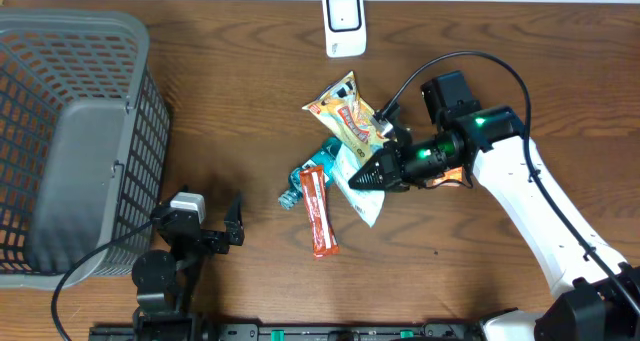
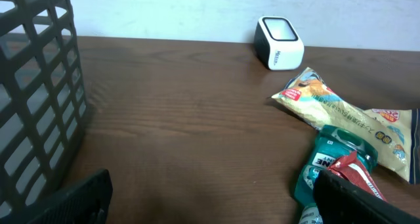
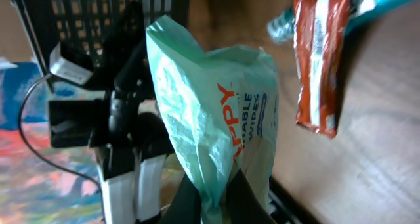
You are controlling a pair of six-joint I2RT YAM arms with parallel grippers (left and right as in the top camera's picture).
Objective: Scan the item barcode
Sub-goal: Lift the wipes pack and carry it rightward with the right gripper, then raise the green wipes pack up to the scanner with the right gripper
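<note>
My right gripper (image 1: pixel 358 180) is shut on the pinched edge of a pale green wipes pack (image 1: pixel 368 207), the item. In the right wrist view the pack (image 3: pixel 216 112) hangs lifted between the dark fingers (image 3: pixel 246 198) of my right gripper (image 3: pixel 218 201), and no barcode shows on it. The white scanner (image 1: pixel 344 23) stands at the table's far edge, also seen in the left wrist view as the scanner (image 2: pixel 279 42). My left gripper (image 1: pixel 222 233) is raised at the front left, open and holding nothing, as the left wrist view of that gripper (image 2: pixel 216 207) confirms.
A grey mesh basket (image 1: pixel 70 131) fills the left side. Beside the held pack lie a yellow snack bag (image 1: pixel 345 111), a teal bottle (image 1: pixel 298 181) and a red-orange bar (image 1: pixel 320 213). The right arm's cable (image 1: pixel 470 61) loops over the table.
</note>
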